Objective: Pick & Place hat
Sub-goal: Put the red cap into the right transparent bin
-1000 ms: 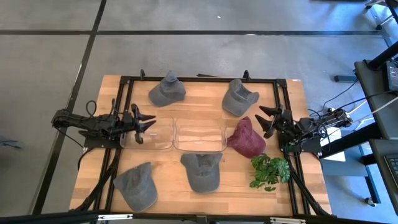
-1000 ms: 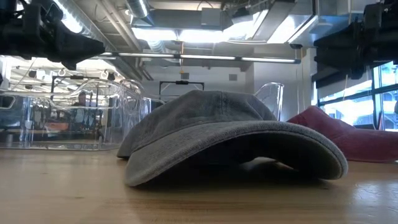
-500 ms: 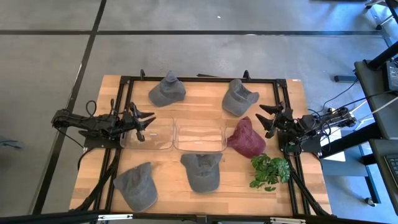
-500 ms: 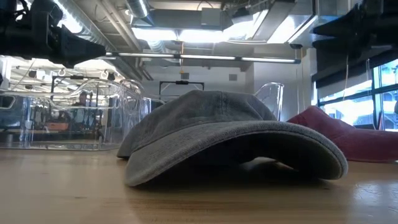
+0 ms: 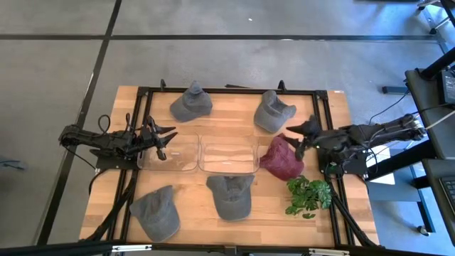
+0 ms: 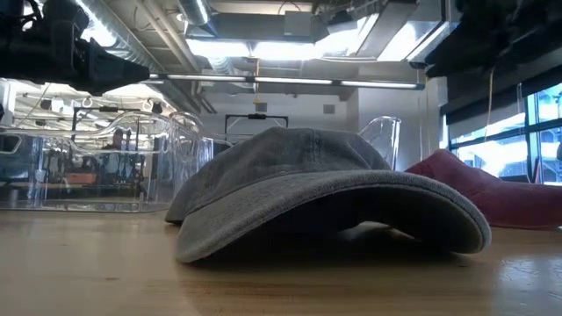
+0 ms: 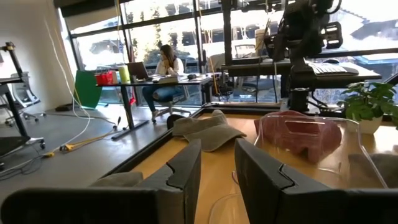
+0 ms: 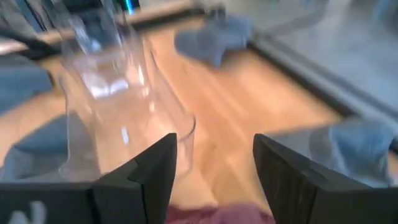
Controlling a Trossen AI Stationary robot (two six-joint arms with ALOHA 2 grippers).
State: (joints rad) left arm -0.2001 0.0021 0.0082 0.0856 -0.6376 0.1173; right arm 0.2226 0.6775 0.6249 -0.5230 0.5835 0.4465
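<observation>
The open right end effector [image 5: 298, 135] hangs just above the maroon hat [image 5: 281, 159]; the left end effector [image 5: 165, 138] waits open.

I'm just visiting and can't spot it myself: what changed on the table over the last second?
The right gripper, fingers open, moved inward over the edge of the maroon hat, not gripping it. The left gripper stayed open by the clear bins; no hat moved.

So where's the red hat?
In the high view the red hat lies on the table's right side, between the right clear bin and the open right pincer.
</observation>
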